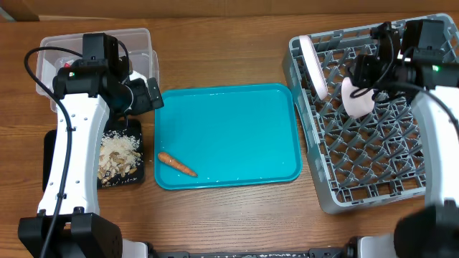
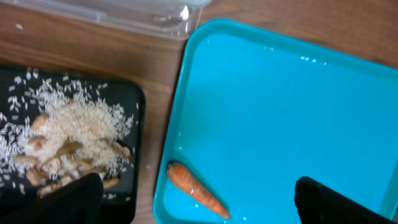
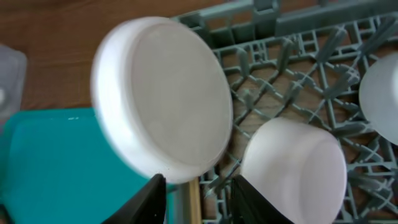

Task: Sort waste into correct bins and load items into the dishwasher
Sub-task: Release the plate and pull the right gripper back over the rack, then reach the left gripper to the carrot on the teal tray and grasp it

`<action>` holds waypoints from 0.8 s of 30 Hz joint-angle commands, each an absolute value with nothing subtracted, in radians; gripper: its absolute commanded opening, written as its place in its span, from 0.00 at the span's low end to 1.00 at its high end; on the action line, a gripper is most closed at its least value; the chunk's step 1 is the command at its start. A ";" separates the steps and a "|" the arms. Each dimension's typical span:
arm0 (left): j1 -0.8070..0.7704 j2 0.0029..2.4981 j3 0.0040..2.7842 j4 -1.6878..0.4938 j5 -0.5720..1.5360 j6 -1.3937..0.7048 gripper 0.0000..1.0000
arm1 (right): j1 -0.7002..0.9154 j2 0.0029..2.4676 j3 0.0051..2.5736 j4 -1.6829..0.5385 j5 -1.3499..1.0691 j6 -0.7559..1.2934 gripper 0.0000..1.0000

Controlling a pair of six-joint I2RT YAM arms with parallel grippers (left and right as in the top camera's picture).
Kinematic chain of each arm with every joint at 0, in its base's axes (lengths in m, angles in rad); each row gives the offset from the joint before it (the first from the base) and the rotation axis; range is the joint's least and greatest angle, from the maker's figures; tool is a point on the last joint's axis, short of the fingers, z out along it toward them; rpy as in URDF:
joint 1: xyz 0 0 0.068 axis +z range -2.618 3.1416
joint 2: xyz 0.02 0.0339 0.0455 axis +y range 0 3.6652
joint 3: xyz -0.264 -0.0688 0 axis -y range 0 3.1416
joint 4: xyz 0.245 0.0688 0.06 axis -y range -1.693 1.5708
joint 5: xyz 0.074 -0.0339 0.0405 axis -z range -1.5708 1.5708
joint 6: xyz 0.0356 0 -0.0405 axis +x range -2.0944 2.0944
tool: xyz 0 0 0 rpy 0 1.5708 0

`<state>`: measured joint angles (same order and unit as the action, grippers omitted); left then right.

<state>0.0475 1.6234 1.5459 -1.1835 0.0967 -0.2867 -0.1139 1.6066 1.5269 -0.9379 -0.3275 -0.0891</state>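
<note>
The left gripper hangs wide open and empty over the teal tray's left edge. The carrot lies on the tray just robot-ward of it, slanting diagonally. This arm is much nearer.

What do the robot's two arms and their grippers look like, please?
The left arm and right arm each have a smooth white link between black joint housings. A black cable runs along the left arm, and a small green light glows near each wrist. The fingers are matte black.
</note>
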 commanded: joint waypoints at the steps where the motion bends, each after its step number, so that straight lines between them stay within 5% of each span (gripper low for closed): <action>1: 0.046 1.610 1.565 -1.208 0.109 -0.316 1.00 | -0.038 1.539 1.546 -0.962 -0.288 -0.077 0.37; 13: -0.063 1.610 1.356 -1.227 0.184 -0.533 1.00 | 0.259 1.565 1.475 -1.112 -0.214 -0.077 0.47; 24: -0.151 1.610 1.103 -1.101 0.184 -0.752 1.00 | 0.302 1.565 1.400 -1.113 -0.215 -0.073 0.53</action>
<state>-0.1448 1.6230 1.1358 -1.1130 0.1761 -0.6556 0.3012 1.5646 1.4006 -1.1187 -0.2237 -0.0780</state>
